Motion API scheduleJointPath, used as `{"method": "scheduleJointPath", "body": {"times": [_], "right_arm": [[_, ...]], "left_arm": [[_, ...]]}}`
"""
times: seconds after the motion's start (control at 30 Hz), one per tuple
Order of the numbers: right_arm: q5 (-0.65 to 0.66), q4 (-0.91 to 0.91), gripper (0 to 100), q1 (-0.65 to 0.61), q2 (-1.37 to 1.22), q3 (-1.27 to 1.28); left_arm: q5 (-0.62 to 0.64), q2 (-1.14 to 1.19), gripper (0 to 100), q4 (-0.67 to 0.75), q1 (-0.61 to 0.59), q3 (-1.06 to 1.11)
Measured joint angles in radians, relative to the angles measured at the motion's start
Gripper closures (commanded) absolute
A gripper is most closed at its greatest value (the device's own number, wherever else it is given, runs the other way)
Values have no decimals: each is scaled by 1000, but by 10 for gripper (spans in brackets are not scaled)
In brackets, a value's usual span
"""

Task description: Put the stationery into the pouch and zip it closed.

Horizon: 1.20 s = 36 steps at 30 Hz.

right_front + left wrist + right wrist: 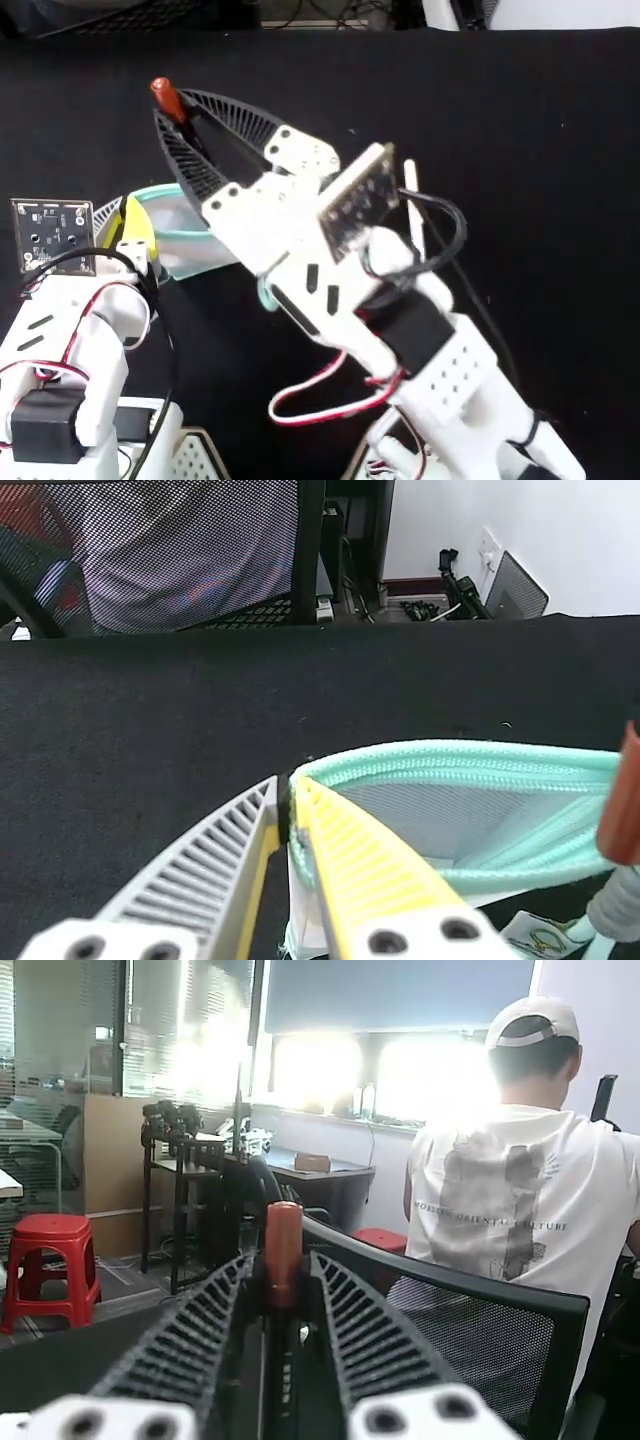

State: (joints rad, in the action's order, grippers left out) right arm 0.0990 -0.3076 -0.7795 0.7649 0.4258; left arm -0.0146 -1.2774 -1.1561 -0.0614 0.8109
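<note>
A mint-green mesh pouch (183, 236) lies on the black table with its zipped rim (450, 762) facing up. My left gripper (290, 802), with one yellow and one white finger, is shut on the pouch's corner; from above it (135, 238) sits at the pouch's left end. My right gripper (168, 108) has black ribbed fingers and is raised off the table above and behind the pouch. It is shut on a pen with a red cap (283, 1245), whose red end (163, 94) sticks out past the fingertips.
A thin white pen (413, 207) lies on the table to the right of the right arm. The black table (540, 150) stretches open to the far right and back. A mesh chair back (470, 1335) stands beyond the table's edge.
</note>
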Motion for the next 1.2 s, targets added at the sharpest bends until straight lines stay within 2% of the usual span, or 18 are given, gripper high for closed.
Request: {"method": "scheduleJointPath", "body": {"times": [0.37,0.73,1.0,1.2], "right_arm": [[2,-5,985,5,-71,-107],[2,-5,985,34,-74,-110],[2,71,985,32,-184,-117],[2,61,985,32,-201,-115]], "left_arm": [[0,0,965,0,0,0],[0,0,965,0,0,0],[0,0,966,0,0,0],[0,0,966,0,0,0]]}}
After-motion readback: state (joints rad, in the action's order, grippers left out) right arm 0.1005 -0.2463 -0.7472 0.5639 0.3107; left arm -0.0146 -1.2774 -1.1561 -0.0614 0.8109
